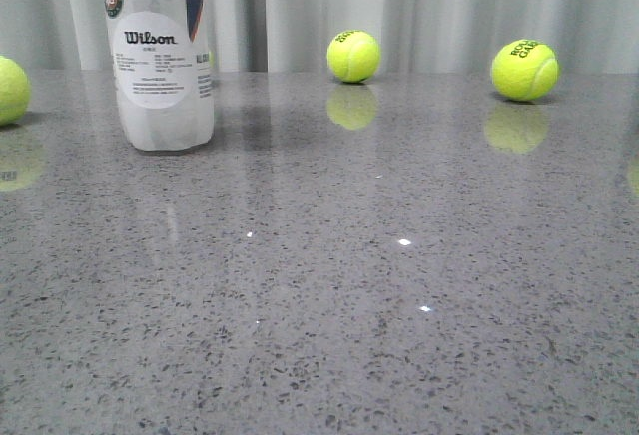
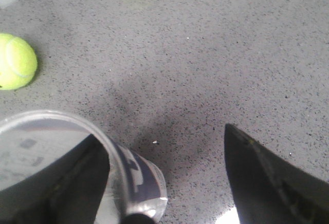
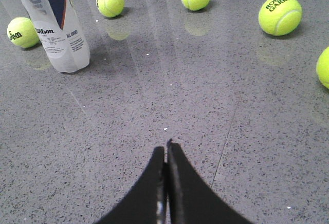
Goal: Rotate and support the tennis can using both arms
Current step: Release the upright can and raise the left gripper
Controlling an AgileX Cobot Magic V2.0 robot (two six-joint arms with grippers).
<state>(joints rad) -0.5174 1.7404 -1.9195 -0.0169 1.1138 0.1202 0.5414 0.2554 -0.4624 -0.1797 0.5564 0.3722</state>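
Note:
The tennis can stands upright at the table's back left, a clear tube with a white Wilson label. From the left wrist I look down along the tennis can. Its clear top rim overlaps one dark finger. The other finger stands far apart over bare table, so my left gripper is open, with the can at one finger's side. My right gripper is shut on nothing, high over the table and well away from the tennis can. Neither arm shows in the front view.
Yellow-green tennis balls lie on the grey speckled table: one at the back middle, one at the back right, one at the left edge. A ball lies near the can. A curtain hangs behind.

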